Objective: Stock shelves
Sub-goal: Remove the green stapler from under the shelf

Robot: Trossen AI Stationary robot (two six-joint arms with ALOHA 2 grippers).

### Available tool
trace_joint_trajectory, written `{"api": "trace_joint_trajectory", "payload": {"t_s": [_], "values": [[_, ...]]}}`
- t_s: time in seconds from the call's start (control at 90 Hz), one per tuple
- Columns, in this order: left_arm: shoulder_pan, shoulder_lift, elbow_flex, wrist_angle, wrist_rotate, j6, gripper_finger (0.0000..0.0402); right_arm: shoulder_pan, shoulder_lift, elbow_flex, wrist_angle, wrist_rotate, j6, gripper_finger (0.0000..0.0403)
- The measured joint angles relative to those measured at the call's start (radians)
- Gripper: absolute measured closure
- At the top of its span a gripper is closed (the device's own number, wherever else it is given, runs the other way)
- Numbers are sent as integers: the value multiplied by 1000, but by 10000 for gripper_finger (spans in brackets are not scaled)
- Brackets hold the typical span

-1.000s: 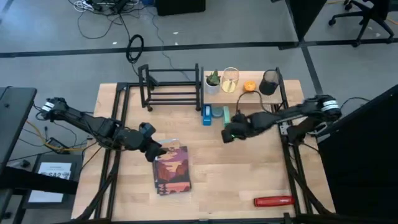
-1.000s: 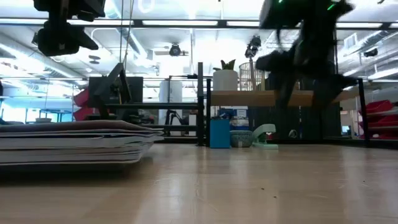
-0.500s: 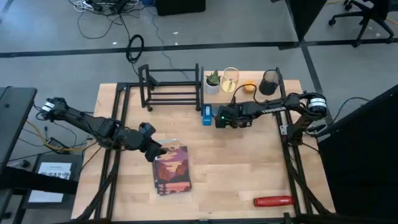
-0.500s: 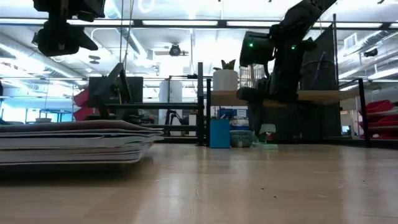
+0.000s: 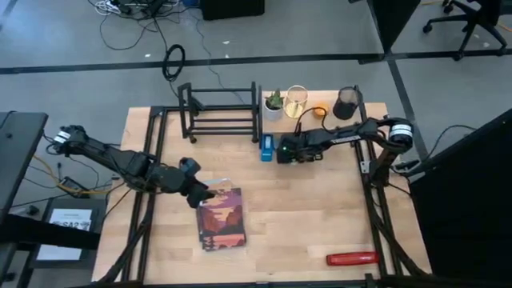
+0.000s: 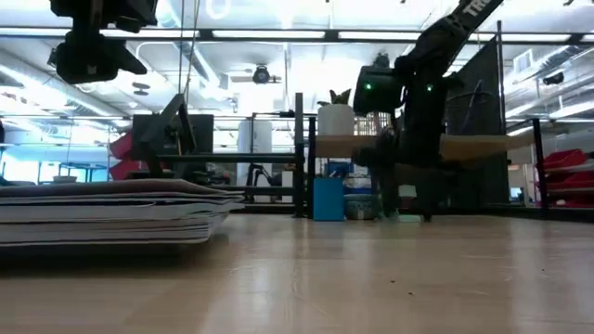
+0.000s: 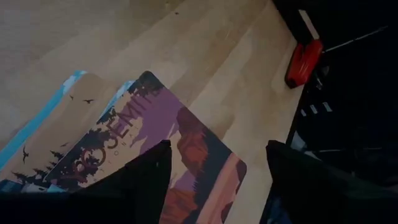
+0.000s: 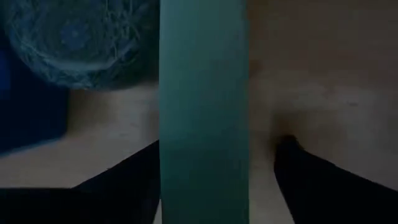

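One potted plant (image 5: 274,102) tops wooden shelf (image 5: 318,121).

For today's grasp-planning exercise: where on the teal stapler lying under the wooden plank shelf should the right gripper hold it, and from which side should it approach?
Grip the teal stapler across its narrow width, partway along its body, coming from the table's open front. It is long and slim, and the right gripper already has a finger on either side, apparently not yet closed.
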Motion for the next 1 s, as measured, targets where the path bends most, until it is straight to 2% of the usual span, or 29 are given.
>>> {"api": "trace_joint_trajectory", "payload": {"t_s": [0.2,0.433,0.6,0.722,0.878,1.0], "values": [[0,0,0,5,-15,-1,161,2,-1,0,0,-11,2,221],[0,0,0,5,-26,-2,161,4,-5,4,-2,-47,2,324],[0,0,0,10,-30,-3,161,40,-19,1,-38,-110,-16,324],[1,0,0,18,-36,-7,161,104,-59,-1,-100,-196,-48,324],[1,0,0,21,-39,-15,161,243,-157,-1,-202,-275,-170,324],[1,0,0,21,-40,-20,161,381,-252,-1,-341,-297,-256,324]]}}
